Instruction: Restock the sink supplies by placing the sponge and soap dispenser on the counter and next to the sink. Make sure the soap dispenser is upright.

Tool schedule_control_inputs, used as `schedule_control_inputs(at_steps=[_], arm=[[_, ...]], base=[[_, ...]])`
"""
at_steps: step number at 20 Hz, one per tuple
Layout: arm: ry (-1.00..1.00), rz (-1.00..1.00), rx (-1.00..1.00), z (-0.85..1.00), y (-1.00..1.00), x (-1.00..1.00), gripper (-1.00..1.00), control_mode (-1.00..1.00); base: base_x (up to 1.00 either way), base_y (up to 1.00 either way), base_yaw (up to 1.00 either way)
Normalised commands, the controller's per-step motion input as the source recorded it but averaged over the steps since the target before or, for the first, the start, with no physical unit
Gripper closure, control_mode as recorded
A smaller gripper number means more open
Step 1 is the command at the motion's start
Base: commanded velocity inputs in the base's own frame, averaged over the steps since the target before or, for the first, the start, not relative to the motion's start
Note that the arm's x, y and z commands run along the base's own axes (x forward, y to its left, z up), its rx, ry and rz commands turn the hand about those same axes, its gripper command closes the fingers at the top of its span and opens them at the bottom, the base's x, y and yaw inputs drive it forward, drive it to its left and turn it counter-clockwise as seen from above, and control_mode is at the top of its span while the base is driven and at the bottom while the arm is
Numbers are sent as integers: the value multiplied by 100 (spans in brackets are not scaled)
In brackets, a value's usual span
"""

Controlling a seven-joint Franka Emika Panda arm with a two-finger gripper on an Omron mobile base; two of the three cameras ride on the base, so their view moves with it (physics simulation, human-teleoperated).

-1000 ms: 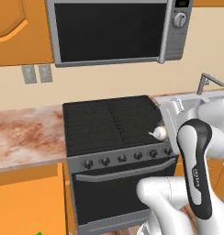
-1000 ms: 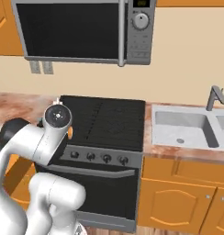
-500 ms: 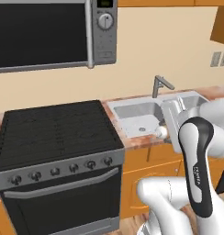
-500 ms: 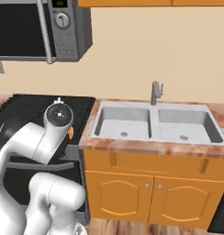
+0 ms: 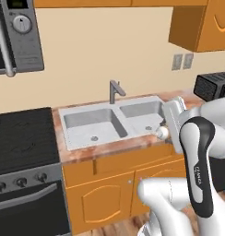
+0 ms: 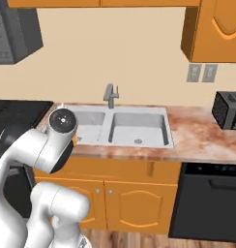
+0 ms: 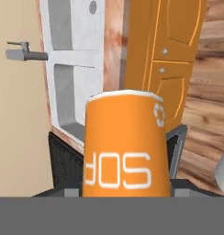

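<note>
Orange and bold, the soap dispenser (image 7: 126,144) sits right up close in our hand view, its white lettering reading upside down, and our fingers are closed on it nearer the top. Beyond it we see the sink (image 7: 75,69) with its grey faucet (image 7: 24,53), the marbled counter (image 7: 114,43) edging it, and orange cabinet doors (image 7: 171,59) alongside. From the base we face the double sink (image 6: 120,127) squarely, faucet (image 6: 110,95) at the back, counter (image 6: 202,135) stretching right towards a black toaster (image 6: 228,109), stovetop (image 5: 20,136) to the left.
</note>
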Motion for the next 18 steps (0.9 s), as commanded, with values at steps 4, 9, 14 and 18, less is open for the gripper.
schedule_control_inputs(at_steps=[4,9,14,18], arm=[[0,0,0,0,0,0,100,100],[0,0,0,0,0,0,100,100],[0,0,0,0,0,0,100,100],[0,0,0,0,0,0,100,100]], base=[[31,-100,0],[33,-100,0],[53,-83,5],[61,-49,9]])
